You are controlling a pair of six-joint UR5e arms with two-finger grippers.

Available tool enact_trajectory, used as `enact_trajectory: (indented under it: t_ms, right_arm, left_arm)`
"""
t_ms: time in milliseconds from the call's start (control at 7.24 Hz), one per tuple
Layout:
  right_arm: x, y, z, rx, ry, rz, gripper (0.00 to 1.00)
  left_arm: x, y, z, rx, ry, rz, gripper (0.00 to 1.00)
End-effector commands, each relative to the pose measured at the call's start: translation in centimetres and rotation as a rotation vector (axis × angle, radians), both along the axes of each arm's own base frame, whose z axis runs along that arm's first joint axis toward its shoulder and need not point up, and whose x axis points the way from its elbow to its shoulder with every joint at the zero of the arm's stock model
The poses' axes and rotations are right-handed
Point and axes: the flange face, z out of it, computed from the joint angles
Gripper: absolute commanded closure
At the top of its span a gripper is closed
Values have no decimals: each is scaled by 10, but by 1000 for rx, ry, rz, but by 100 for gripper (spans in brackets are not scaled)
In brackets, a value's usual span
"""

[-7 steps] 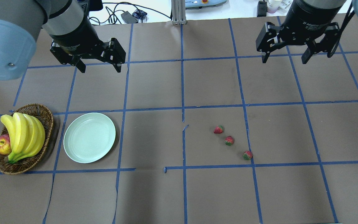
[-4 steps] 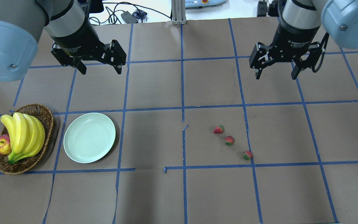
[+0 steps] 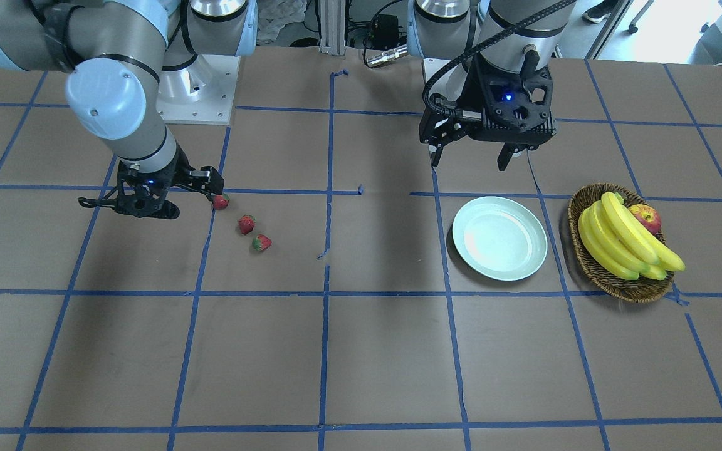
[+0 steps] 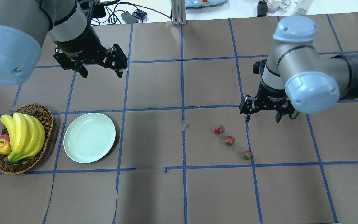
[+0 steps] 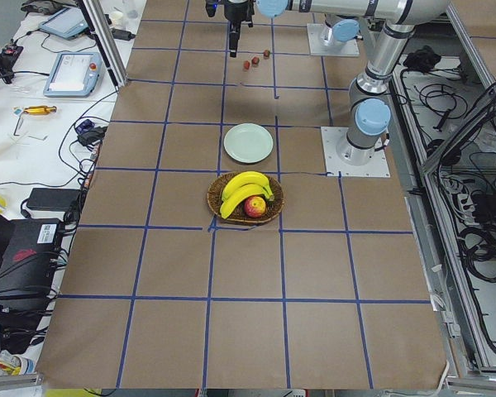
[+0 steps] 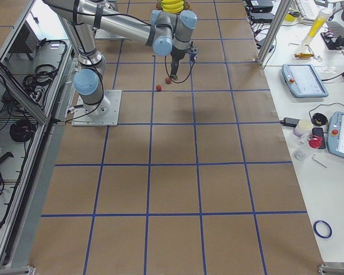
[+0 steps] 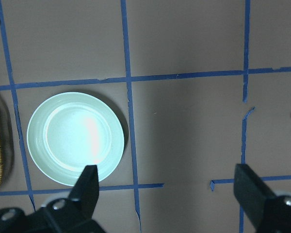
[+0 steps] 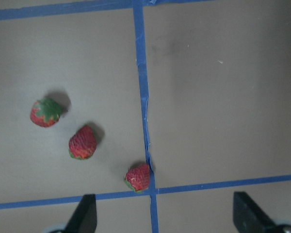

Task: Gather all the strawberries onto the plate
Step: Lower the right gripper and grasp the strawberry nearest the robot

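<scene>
1. A round, shallow, pale mint-green plate (image 4: 89,137) is set on the brown paper-covered surface (image 4: 154,199), which is crossed by blue tape lines (image 4: 182,84). Nothing is held in the plate.
2. Three small red strawberries with green leafy caps are laid in a slanting row on the surface, well apart from the plate: the one nearest the plate (image 4: 218,129), the middle one (image 4: 229,140) and the farthest one (image 4: 247,155), which is touched by a tape line.
3. The right gripper (image 4: 263,119) is held above the surface, beyond the strawberries as reckoned from the plate. Its fingers (image 4: 247,115) are spread, and nothing is gripped between them.
4. The left gripper (image 4: 102,74) is held above the surface near the plate, without touching it. Its fingers (image 4: 82,71) are spread wide and empty.
5. A brown wicker basket (image 4: 45,115) is placed just beside the plate, on the side away from the strawberries. A bunch of yellow bananas (image 4: 23,133) and a red-yellow apple (image 4: 2,144) are held in it.
</scene>
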Motion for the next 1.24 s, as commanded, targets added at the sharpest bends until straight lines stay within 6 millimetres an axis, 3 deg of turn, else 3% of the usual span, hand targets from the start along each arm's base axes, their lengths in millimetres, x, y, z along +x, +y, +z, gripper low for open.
enact_trajectory:
  t_ms: [0,138,552,829,967,1105]
  right_arm:
    - [22,56,-80,-74,-4,45,0]
    - [25,70,-102,-97,-4,56,0]
    - [25,70,-108,-90,2,59,1]
    - [24,68,-106,-96,1,57,78]
    - [24,67,-104,-102,2,59,100]
    - [24,66,-104,-102,3,64,100]
  left_arm:
    - [0,0,-1,3,0,0,0]
    - [0,0,-1,4,0,0,0]
    - [0,0,-2,6,0,0,0]
    - [0,0,-2,6,0,0,0]
    - [0,0,-3,7,-1,0,0]
    - [0,0,-3,7,-1,0,0]
